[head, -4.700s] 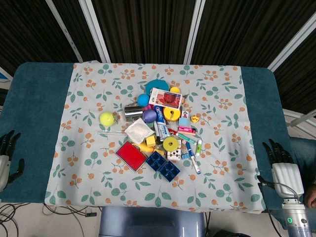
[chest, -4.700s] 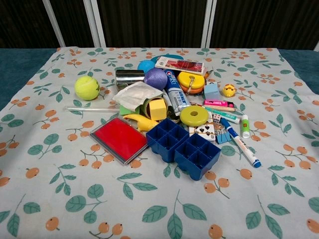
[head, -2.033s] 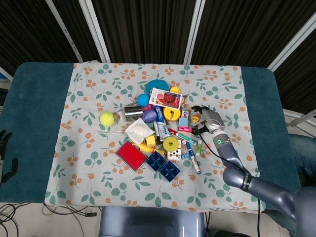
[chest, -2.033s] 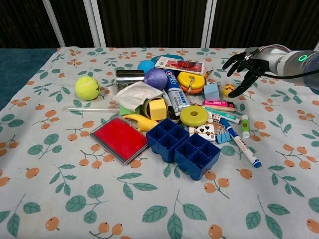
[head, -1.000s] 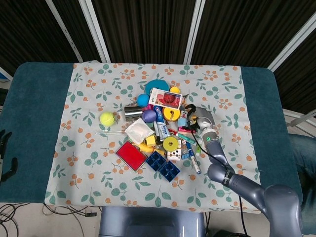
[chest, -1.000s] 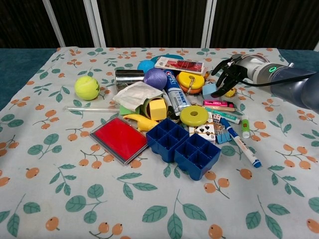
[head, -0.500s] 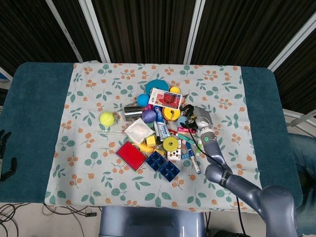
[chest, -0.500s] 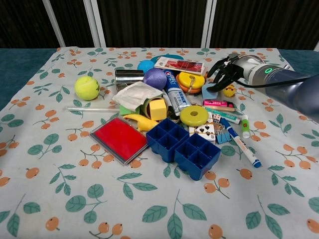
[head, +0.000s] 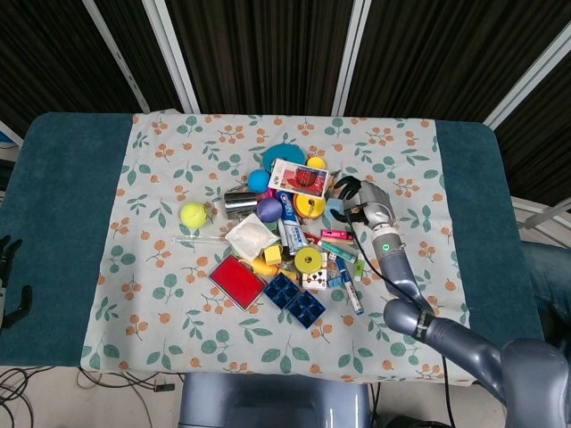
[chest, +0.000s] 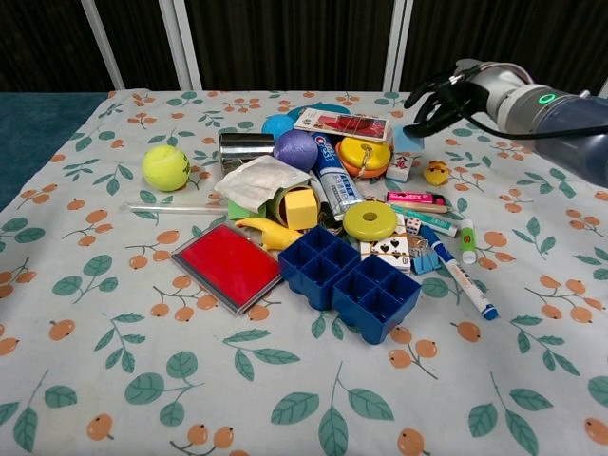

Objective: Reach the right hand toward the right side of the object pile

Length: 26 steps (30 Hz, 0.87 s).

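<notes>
The object pile (head: 290,227) (chest: 323,204) lies mid-table on the flowered cloth. My right hand (head: 364,203) (chest: 446,95) hovers at the pile's right side, fingers curled downward. It pinches a light blue block (chest: 408,142) (head: 335,212), which hangs tilted just above the cloth beside the yellow reel (chest: 363,154). A small yellow duck (chest: 436,172) sits uncovered below the hand. My left hand (head: 9,272) shows only at the far left edge of the head view, off the cloth, fingers apart and holding nothing.
A tennis ball (chest: 166,166) and a clear rod (chest: 176,207) lie left of the pile. A blue compartment tray (chest: 350,280) and red pad (chest: 231,264) sit at the front. A blue marker (chest: 459,273) lies front right. Bare flowered cloth (head: 401,160) stretches right of the hand.
My right hand came in from the right, closed its fingers on the light blue block and has raised it off the cloth. The left hand stayed put.
</notes>
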Available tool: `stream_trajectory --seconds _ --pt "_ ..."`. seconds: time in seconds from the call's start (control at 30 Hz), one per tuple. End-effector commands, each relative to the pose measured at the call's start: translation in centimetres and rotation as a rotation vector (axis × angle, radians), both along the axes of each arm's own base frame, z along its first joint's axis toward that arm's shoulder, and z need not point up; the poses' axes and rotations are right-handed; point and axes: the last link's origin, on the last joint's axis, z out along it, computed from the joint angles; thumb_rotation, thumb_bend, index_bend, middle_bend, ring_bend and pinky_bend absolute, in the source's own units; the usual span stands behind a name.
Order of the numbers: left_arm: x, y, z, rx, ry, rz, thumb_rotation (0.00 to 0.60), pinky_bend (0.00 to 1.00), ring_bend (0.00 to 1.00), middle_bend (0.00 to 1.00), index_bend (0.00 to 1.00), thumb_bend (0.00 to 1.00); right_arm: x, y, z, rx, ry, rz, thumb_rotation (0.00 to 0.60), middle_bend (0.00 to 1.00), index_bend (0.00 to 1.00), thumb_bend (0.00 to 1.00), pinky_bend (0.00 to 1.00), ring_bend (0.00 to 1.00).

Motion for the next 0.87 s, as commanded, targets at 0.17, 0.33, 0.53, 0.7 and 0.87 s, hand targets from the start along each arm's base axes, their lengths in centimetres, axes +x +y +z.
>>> stream_trajectory --seconds 0.17,0.33,0.53,0.7,0.87 --pt "0.0 0.0 0.0 0.001 -0.001 -0.001 0.6 0.04 0.0 0.0 0.05 0.51 0.6 1.2 5.4 -0.081 -0.098 0.04 0.6 0.49 0.39 0.31 0.23 0.43" --pt "0.1 -0.1 0.0 0.002 -0.003 -0.005 0.6 0.04 0.0 0.0 0.05 0.51 1.0 3.1 8.9 -0.103 -0.211 0.069 0.6 0.49 0.39 0.31 0.23 0.43" --pt "0.2 -0.2 -0.1 0.001 -0.004 -0.008 0.6 0.04 0.0 0.0 0.05 0.51 0.3 5.3 12.2 -0.14 -0.272 0.087 0.6 0.49 0.39 0.31 0.23 0.43" --pt "0.3 -0.2 -0.3 -0.003 -0.002 -0.01 0.6 0.04 0.0 0.0 0.05 0.51 0.1 7.0 14.2 -0.156 -0.307 0.11 0.6 0.49 0.39 0.31 0.23 0.43" --pt "0.3 -0.2 -0.4 -0.005 -0.002 -0.008 0.6 0.04 0.0 0.0 0.05 0.51 0.1 8.5 16.1 -0.167 -0.348 0.13 0.6 0.49 0.39 0.31 0.23 0.43"
